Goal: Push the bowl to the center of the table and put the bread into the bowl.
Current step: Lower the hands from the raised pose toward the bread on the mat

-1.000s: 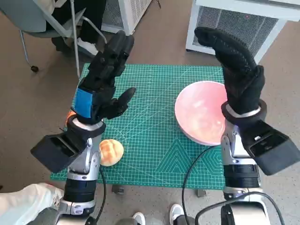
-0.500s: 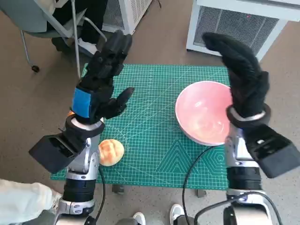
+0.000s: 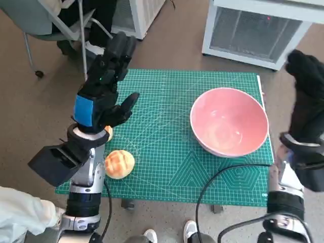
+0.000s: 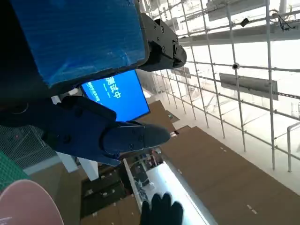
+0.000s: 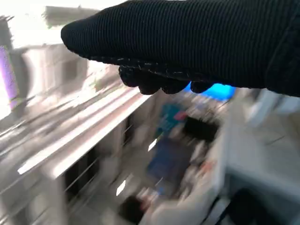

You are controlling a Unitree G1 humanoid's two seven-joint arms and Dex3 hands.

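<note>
At the left of the head view, the left hand [image 3: 104,88] is hanging raised above the left part of the green mat [image 3: 167,167], its fingers spread apart and pointing away from the robot, holding nothing. The left wrist view agrees: the black fingers [image 4: 117,138] are sticking out into open air with nothing between them.

Just below that hand, the bread [image 3: 119,163] is lying on the mat near its front left corner, close beside the left forearm and touched by neither hand. A small orange thing [image 3: 108,133] is peeking out from under the left wrist; what it is cannot be told.

Moving right, the middle of the mat is lying bare. The pink bowl [image 3: 229,122] is sitting upright on the right part of the mat, near the right edge, with nothing in it.

At the far right, the right hand [image 3: 309,96] is hanging raised outside the mat's right edge, apart from the bowl and holding nothing; whether its fingers are spread or curled cannot be told, since the head view is cutting it off and the right wrist view is blurred.

Judging from this, neither step is done: the bowl is sitting off to the right, not at the center, and the bread is waiting outside it.
</note>
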